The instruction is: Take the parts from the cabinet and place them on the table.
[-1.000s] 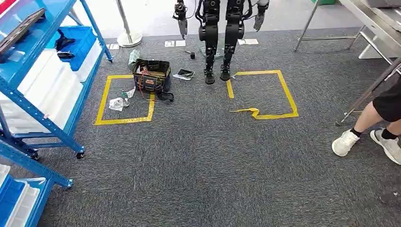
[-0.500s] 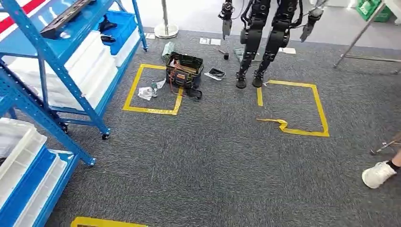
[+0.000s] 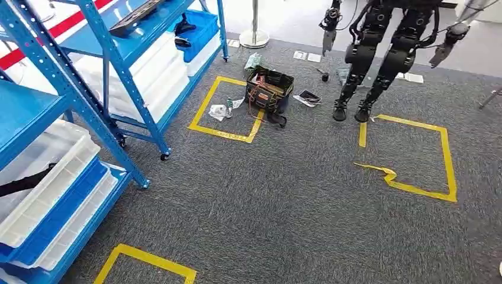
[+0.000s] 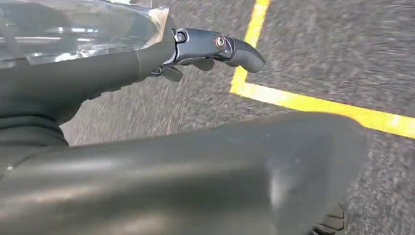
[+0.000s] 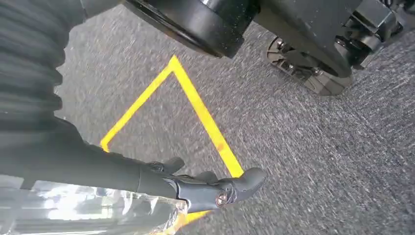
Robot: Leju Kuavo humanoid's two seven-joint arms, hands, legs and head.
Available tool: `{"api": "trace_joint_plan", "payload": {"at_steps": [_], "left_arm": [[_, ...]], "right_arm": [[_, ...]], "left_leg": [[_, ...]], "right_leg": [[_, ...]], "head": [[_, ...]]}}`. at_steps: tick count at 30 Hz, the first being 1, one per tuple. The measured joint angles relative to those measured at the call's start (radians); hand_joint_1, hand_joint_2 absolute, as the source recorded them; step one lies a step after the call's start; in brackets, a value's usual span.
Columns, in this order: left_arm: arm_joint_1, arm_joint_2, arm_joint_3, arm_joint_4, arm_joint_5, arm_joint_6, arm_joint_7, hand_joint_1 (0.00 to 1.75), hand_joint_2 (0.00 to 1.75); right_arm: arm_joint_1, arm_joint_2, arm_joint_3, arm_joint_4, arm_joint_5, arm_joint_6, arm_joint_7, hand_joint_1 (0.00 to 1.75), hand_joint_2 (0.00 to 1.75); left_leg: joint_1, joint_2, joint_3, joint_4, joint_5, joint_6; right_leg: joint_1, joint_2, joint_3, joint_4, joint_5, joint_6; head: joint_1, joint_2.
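Carpet (image 3: 284, 195), grey, carries yellow tape squares (image 3: 408, 154) and an open tool bag (image 3: 269, 90) beside another humanoid robot's legs (image 3: 370, 77). Blue shelving (image 3: 106, 77), the cabinet, holds white bins (image 3: 47, 177) at left. Left hand (image 4: 215, 49) and right hand (image 5: 215, 188) are open and empty, crinkled clear plastic wrapped on the arms behind them. Since a second ago the camera has swung left: shelving looms closer, and the person's shoes are out of frame.
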Motion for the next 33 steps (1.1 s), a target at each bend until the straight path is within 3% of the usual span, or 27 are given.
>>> {"api": "trace_joint_plan", "payload": {"at_steps": [1, 2, 3, 4, 7, 8, 9, 10, 12, 13, 14, 15, 17, 18, 19, 20, 22, 23, 24, 25, 26, 28, 29, 30, 31, 32, 33], "left_arm": [[0.000, 0.000, 0.000, 0.000, 0.000, 0.000, 0.000, 0.00, 0.00], [0.000, 0.001, 0.000, 0.000, 0.000, 0.000, 0.002, 0.00, 0.00], [-0.002, 0.000, -0.002, 0.000, -0.001, 0.000, 0.002, 0.00, 0.00], [-0.004, 0.001, -0.003, 0.000, -0.004, 0.000, 0.003, 0.00, 0.00], [-0.004, 0.002, -0.006, 0.000, -0.009, -0.001, 0.006, 0.00, 0.00], [-0.004, 0.003, -0.006, 0.000, -0.009, -0.001, 0.006, 0.00, 0.00], [-0.004, 0.002, -0.008, 0.000, -0.011, -0.002, 0.006, 0.00, 0.00], [-0.005, 0.003, -0.009, 0.000, -0.011, -0.003, 0.008, 0.00, 0.00], [-0.008, 0.003, -0.010, 0.000, -0.015, -0.004, 0.008, 0.00, 0.00], [-0.008, 0.003, -0.011, 0.000, -0.015, -0.004, 0.008, 0.00, 0.00], [-0.006, 0.004, -0.012, 0.000, -0.017, -0.004, 0.008, 0.00, 0.00], [-0.006, 0.004, -0.013, 0.000, -0.017, -0.005, 0.008, 0.00, 0.00], [-0.006, 0.002, -0.014, 0.000, -0.017, -0.004, 0.008, 0.00, 0.00], [-0.006, 0.003, -0.014, 0.000, -0.017, -0.004, 0.008, 0.00, 0.00], [-0.007, 0.004, -0.014, 0.000, -0.017, -0.004, 0.008, 0.00, 0.00], [-0.007, 0.004, -0.015, 0.000, -0.017, -0.004, 0.008, 0.00, 0.00], [-0.001, 0.004, -0.015, 0.000, -0.017, -0.004, 0.010, 0.00, 0.00], [0.000, 0.005, -0.014, 0.000, -0.017, -0.004, 0.011, 0.00, 0.00], [0.000, 0.005, -0.014, 0.000, -0.016, -0.004, 0.011, 0.00, 0.00], [-0.001, 0.005, -0.014, 0.000, -0.016, -0.004, 0.013, 0.00, 0.00], [-0.004, 0.005, -0.014, 0.000, -0.013, -0.004, 0.014, 0.00, 0.00], [-0.004, 0.004, -0.014, 0.000, -0.011, -0.003, 0.014, 0.00, 0.00], [-0.003, 0.003, -0.015, 0.000, -0.010, -0.004, 0.014, 0.00, 0.00], [-0.002, 0.003, -0.014, 0.000, -0.009, -0.004, 0.015, 0.00, 0.00], [-0.001, 0.003, -0.014, 0.000, -0.007, -0.003, 0.014, 0.00, 0.00], [0.000, 0.003, -0.014, 0.000, -0.006, -0.003, 0.014, 0.00, 0.00], [-0.001, 0.003, -0.014, 0.000, -0.004, -0.003, 0.011, 0.00, 0.00]], "right_arm": [[-0.001, 0.000, 0.000, 0.000, 0.002, 0.000, 0.000, 0.00, 1.75], [-0.002, 0.001, 0.000, 0.000, 0.004, 0.000, 0.000, 0.00, 1.75], [-0.002, 0.000, 0.000, 0.000, 0.006, 0.000, 0.000, 0.00, 1.75], [-0.002, 0.000, 0.000, 0.000, 0.007, 0.000, 0.000, 0.00, 1.75], [-0.007, 0.000, 0.000, 0.000, 0.007, 0.000, 0.002, 0.00, 1.75], [-0.007, 0.000, 0.000, 0.000, 0.007, 0.000, 0.003, 0.00, 1.75], [-0.007, -0.002, 0.000, 0.000, 0.007, 0.000, 0.003, 0.00, 1.75], [-0.002, -0.001, 0.000, 0.000, 0.006, 0.000, 0.002, 0.00, 1.75], [-0.008, -0.001, -0.002, 0.000, 0.004, -0.001, 0.001, 0.00, 1.75], [-0.012, -0.001, -0.002, 0.000, 0.003, -0.001, 0.001, 0.00, 1.75], [-0.016, -0.001, -0.003, 0.000, 0.000, -0.001, 0.001, 0.00, 1.75], [-0.015, 0.000, -0.003, 0.000, 0.000, -0.001, 0.001, 0.00, 1.75], [-0.012, -0.002, -0.003, 0.000, 0.001, -0.001, 0.001, 0.00, 1.75], [-0.006, -0.002, -0.003, 0.000, 0.000, -0.001, 0.001, 0.00, 1.75], [-0.004, 0.000, -0.003, 0.000, -0.001, -0.001, 0.000, 0.00, 1.75], [-0.005, 0.001, -0.003, 0.000, 0.000, -0.001, 0.000, 0.00, 1.75], [-0.008, 0.003, -0.004, 0.000, 0.000, -0.001, 0.000, 0.00, 1.75], [-0.008, 0.007, -0.004, 0.000, 0.001, -0.001, 0.000, 0.00, 1.75], [-0.009, 0.008, -0.004, 0.000, 0.001, -0.001, 0.000, 0.00, 1.75], [-0.007, 0.008, -0.004, 0.000, 0.002, -0.002, 0.000, 0.00, 1.75], [-0.003, 0.008, -0.004, 0.000, 0.002, -0.003, 0.000, 0.00, 1.75], [-0.002, 0.008, -0.005, 0.000, 0.002, -0.003, 0.000, 0.00, 1.75], [-0.001, 0.007, -0.005, 0.000, 0.002, -0.003, 0.000, 0.00, 1.75], [-0.001, 0.007, -0.005, 0.000, 0.003, -0.003, 0.000, 0.00, 1.75], [-0.002, 0.006, -0.005, 0.000, 0.005, -0.003, 0.000, 0.00, 1.75], [-0.002, 0.006, -0.005, 0.000, 0.007, -0.003, 0.000, 0.00, 1.75], [-0.003, 0.006, -0.005, 0.000, 0.007, -0.003, 0.000, 0.00, 1.75]], "left_leg": [[0.001, 0.008, 0.041, -0.077, 0.042, -0.001], [0.002, 0.034, 0.099, -0.181, 0.087, 0.001], [0.000, 0.093, 0.136, -0.249, 0.092, 0.005], [-0.009, 0.096, 0.141, -0.256, 0.089, 0.014], [-0.019, 0.055, 0.133, -0.255, 0.085, 0.030], [-0.010, 0.042, 0.137, -0.263, 0.093, 0.041], [-0.010, 0.033, 0.138, -0.265, 0.095, 0.045], [-0.006, 0.022, 0.137, -0.265, 0.098, 0.053], [-0.007, -0.003, 0.134, -0.264, 0.098, 0.056], [-0.007, -0.015, 0.134, -0.264, 0.098, 0.056], [-0.007, -0.032, 0.135, -0.264, 0.098, 0.056], [-0.005, -0.048, 0.137, -0.264, 0.099, 0.055], [-0.002, -0.080, 0.141, -0.263, 0.101, 0.050], [-0.002, -0.093, 0.139, -0.263, 0.102, 0.044], [-0.008, -0.103, 0.133, -0.256, 0.103, 0.035], [-0.008, -0.111, 0.126, -0.259, 0.108, 0.027], [-0.002, -0.126, 0.125, -0.269, 0.116, 0.014], [-0.001, -0.136, 0.121, -0.268, 0.120, 0.009], [-0.003, -0.099, 0.114, -0.254, 0.106, 0.007], [-0.006, -0.049, 0.095, -0.211, 0.071, 0.004], [-0.004, -0.021, 0.059, -0.136, 0.028, 0.001], [-0.002, -0.006, -0.012, 0.015, -0.034, -0.003], [-0.001, -0.004, -0.028, 0.052, -0.042, -0.005], [-0.001, -0.002, -0.023, 0.044, -0.027, -0.005], [-0.001, 0.001, 0.007, -0.009, 0.008, -0.004], [-0.001, 0.011, 0.059, -0.100, 0.052, -0.001], [-0.002, 0.045, 0.120, -0.203, 0.091, 0.004]], "right_leg": [[0.000, -0.011, 0.004, 0.000, -0.004, 0.003], [-0.001, -0.021, 0.010, 0.000, -0.009, 0.007], [0.003, -0.029, 0.017, 0.001, -0.013, 0.013], [0.019, -0.038, 0.008, 0.005, -0.020, 0.021], [0.014, -0.069, 0.026, -0.002, -0.025, 0.032], [0.019, -0.067, 0.029, 0.006, -0.031, 0.040], [0.009, -0.015, 0.012, 0.031, -0.045, 0.041], [0.009, 0.029, -0.015, 0.092, -0.078, 0.034], [0.009, 0.053, -0.094, 0.256, -0.144, 0.025], [0.009, 0.054, -0.124, 0.318, -0.160, 0.027], [0.008, 0.054, -0.135, 0.335, -0.155, 0.035], [0.005, 0.055, -0.119, 0.297, -0.130, 0.046], [-0.004, 0.071, -0.043, 0.123, -0.048, 0.071], [-0.013, 0.112, -0.010, 0.041, -0.015, 0.079], [-0.014, 0.151, -0.010, 0.021, -0.019, 0.073], [-0.012, 0.133, -0.015, 0.021, -0.014, 0.057], [-0.003, 0.118, -0.011, 0.022, -0.011, 0.041], [-0.009, 0.107, -0.009, 0.017, -0.005, 0.031], [-0.014, 0.092, -0.005, 0.015, -0.001, 0.024], [-0.013, 0.080, -0.007, 0.015, 0.000, 0.015], [-0.009, 0.065, -0.008, 0.015, -0.002, 0.009], [-0.003, 0.035, -0.010, 0.016, -0.003, 0.006], [0.000, 0.021, -0.011, 0.016, -0.004, 0.005], [0.000, 0.008, -0.011, 0.016, -0.006, 0.003], [0.000, -0.004, -0.010, 0.016, -0.007, 0.001], [0.000, -0.015, -0.008, 0.016, -0.010, 0.000], [0.001, -0.024, 0.003, 0.016, -0.014, 0.003]], "head": [[0.000, 0.000], [0.000, 0.000], [-0.002, 0.000], [-0.001, 0.000], [0.005, 0.000], [0.005, 0.000], [0.006, 0.000], [0.008, 0.000], [0.008, 0.000], [0.008, 0.000], [0.008, 0.000], [0.009, 0.000], [0.009, 0.000], [0.010, 0.000], [0.013, 0.000], [0.010, 0.000], [0.006, 0.000], [0.006, 0.000], [0.006, 0.000], [-0.007, 0.000], [-0.011, 0.000], [-0.011, 0.000], [-0.011, 0.000], [-0.010, 0.000], [-0.011, 0.000], [-0.011, 0.000], [-0.011, 0.000]]}}
